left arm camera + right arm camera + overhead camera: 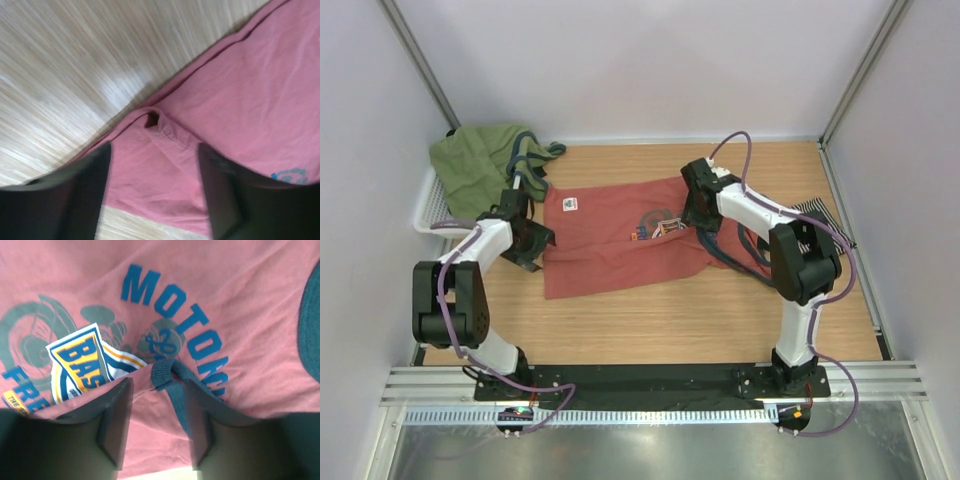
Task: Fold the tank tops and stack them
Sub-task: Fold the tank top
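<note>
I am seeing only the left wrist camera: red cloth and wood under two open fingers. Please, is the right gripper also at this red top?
Observer: Yes. The right gripper is open over the red top's printed chest, with a fold of teal trim between its fingers.
Operator: Thank you. Where is the striped top?
Observer: At far right, mostly hidden behind the right arm; only a corner of the striped top shows.
Operator: And the basket, is something in it?
Observer: The basket at far left holds a crumpled green garment.
</note>
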You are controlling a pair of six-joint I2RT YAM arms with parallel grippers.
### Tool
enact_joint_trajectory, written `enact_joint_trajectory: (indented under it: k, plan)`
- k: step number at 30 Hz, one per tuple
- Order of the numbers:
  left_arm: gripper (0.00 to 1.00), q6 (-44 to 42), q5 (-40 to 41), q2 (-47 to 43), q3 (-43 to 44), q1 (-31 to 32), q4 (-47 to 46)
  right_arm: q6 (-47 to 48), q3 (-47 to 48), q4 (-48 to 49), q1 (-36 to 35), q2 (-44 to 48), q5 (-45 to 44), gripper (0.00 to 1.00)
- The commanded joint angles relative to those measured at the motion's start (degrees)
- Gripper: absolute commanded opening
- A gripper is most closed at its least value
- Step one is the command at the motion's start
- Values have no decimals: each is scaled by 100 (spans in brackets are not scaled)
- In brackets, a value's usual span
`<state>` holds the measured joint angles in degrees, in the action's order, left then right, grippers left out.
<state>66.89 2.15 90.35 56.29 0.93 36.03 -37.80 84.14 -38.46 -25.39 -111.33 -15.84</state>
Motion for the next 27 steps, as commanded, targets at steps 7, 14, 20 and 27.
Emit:
enact_joint_trajectory:
  k: [7, 14, 20, 27]
  plan:
    - [78, -334, 629, -1648, -284, -31, -175, -9, -1250, 1305, 34, 1666, -377, 76]
    - [74, -1231, 75, -2722, -1321, 39, -325, 204, -2260, 1394, 25, 2589, 423, 67]
    - [68, -995, -443, -3154, -2050, 48, -307, -227, -3288, 1656, 25, 3213, 862, 63]
    - [67, -950, -725, -3102, -2430, 57, -483, -482, -3615, 1991, 25, 2942, 1179, 70]
